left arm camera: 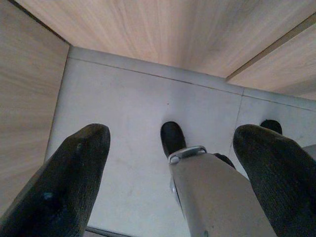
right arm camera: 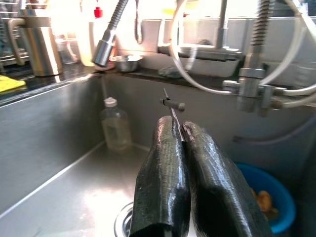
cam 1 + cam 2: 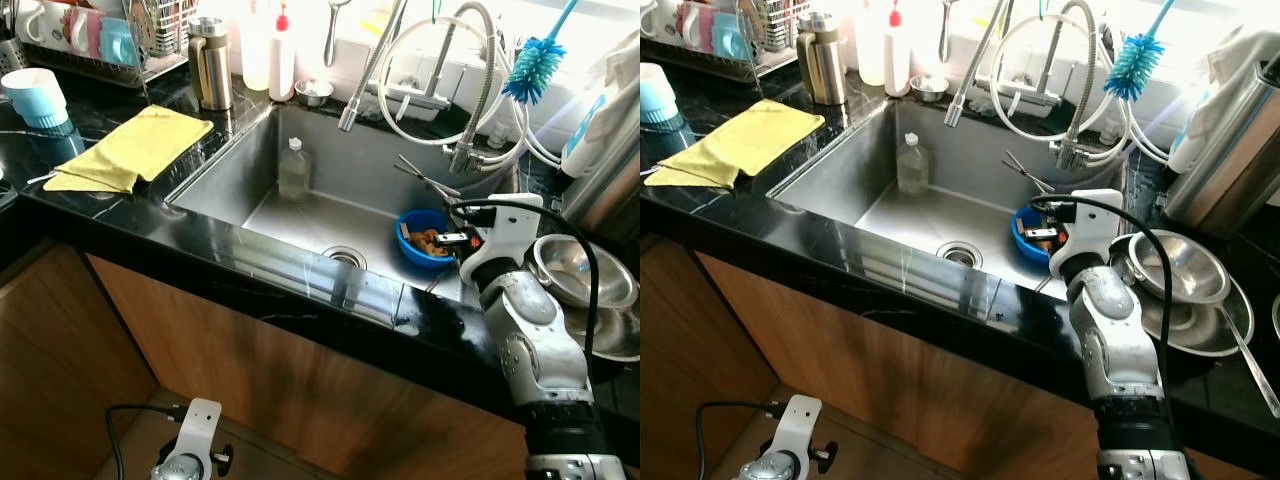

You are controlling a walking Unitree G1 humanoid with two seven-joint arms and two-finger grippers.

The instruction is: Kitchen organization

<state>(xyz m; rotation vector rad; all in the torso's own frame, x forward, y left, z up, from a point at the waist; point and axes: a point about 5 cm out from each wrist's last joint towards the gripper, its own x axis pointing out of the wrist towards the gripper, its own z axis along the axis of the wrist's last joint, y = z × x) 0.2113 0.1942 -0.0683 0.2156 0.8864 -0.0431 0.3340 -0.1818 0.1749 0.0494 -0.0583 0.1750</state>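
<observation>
1. Eye views: the right gripper (image 3: 440, 190) reaches over the sink (image 3: 230, 180), lifting thin metal tongs (image 3: 425, 178) above the blue bowl (image 3: 420, 240), probably to clear them out. A bottle (image 3: 293, 170) stands by the back wall.
2. Left wrist: the left gripper (image 1: 173, 163) hangs idle over the floor (image 1: 143, 103), fingers spread.
3. Right wrist: fingers (image 2: 165, 168) pinch the tongs.

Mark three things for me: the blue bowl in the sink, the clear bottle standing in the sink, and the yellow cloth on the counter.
blue bowl (image 3: 412, 228): left eye view, on its near-left rim.
clear bottle (image 3: 294, 172): left eye view, on its body.
yellow cloth (image 3: 135, 147): left eye view, on its middle.
</observation>
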